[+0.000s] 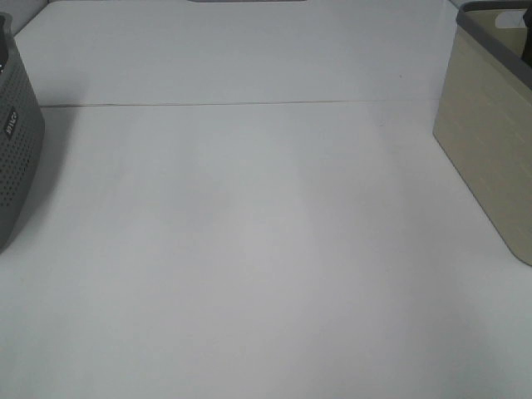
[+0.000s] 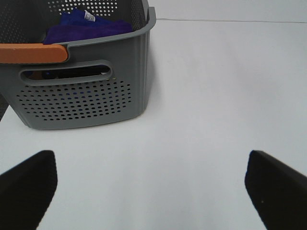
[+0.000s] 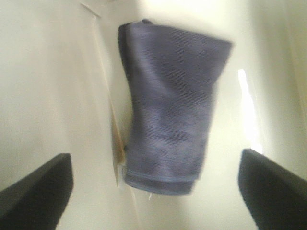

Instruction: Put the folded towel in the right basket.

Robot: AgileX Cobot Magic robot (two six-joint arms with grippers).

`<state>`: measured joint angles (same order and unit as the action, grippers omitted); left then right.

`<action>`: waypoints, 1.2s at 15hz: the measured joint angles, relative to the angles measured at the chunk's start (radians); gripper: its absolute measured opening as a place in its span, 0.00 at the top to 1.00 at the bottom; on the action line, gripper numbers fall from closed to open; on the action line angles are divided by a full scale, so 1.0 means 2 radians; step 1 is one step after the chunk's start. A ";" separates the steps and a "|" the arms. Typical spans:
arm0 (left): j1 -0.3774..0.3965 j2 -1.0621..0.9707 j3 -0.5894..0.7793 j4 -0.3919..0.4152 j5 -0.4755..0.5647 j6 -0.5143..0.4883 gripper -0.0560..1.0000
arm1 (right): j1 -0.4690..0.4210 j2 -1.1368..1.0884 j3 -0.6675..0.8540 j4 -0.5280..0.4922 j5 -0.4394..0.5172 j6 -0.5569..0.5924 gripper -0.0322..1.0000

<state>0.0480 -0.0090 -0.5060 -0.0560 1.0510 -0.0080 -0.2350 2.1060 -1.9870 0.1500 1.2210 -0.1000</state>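
In the right wrist view a folded blue-grey towel [image 3: 170, 108] lies inside the cream right basket [image 3: 43, 81], between the tips of my right gripper [image 3: 153, 191], which is open and holds nothing. The towel is blurred. In the exterior high view the cream basket with a grey rim [image 1: 486, 141] stands at the right edge; a bit of my right gripper shows there. My left gripper [image 2: 153, 184] is open and empty above the white table, a short way from the grey left basket [image 2: 81, 91].
The grey perforated basket with an orange handle [image 2: 31, 52] holds purple cloth [image 2: 86, 26]. It also shows at the left edge of the exterior high view [image 1: 17, 141]. A white table [image 1: 249, 249] with a thin seam lies between the baskets.
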 joint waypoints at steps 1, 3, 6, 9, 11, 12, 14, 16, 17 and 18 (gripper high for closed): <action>0.000 0.000 0.000 0.000 0.000 0.000 0.01 | 0.000 0.001 0.001 0.009 0.000 0.002 0.05; 0.000 0.000 0.000 0.000 0.000 0.000 0.01 | 0.000 0.001 0.001 0.019 0.000 0.002 0.03; 0.000 0.000 0.000 0.000 0.000 0.000 0.01 | 0.000 -0.007 0.001 0.026 0.000 0.008 0.03; 0.000 0.000 0.000 0.000 0.000 0.000 0.01 | 0.000 -0.066 0.001 0.023 0.001 0.008 0.03; 0.000 0.000 0.000 0.000 0.000 0.000 0.01 | 0.020 -0.111 0.001 0.019 0.001 0.008 0.03; 0.000 0.000 0.000 0.000 0.000 0.000 0.01 | 0.041 -0.132 0.001 0.014 0.001 0.009 0.03; 0.000 0.000 0.000 0.000 0.000 0.000 0.01 | 0.098 -0.166 0.001 -0.014 0.001 0.017 0.03; 0.000 0.000 0.000 0.000 0.000 0.000 0.01 | 0.137 -0.204 0.005 -0.049 0.000 0.050 0.03; 0.000 0.000 0.000 0.000 0.000 0.000 0.01 | 0.140 -0.213 0.007 -0.054 0.000 0.050 0.03; 0.000 0.000 0.000 0.000 0.000 0.000 0.01 | 0.143 -0.240 0.022 -0.060 0.000 0.059 0.03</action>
<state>0.0480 -0.0090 -0.5060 -0.0560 1.0510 -0.0080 0.0510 1.6250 -1.9420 0.0300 1.2200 0.0170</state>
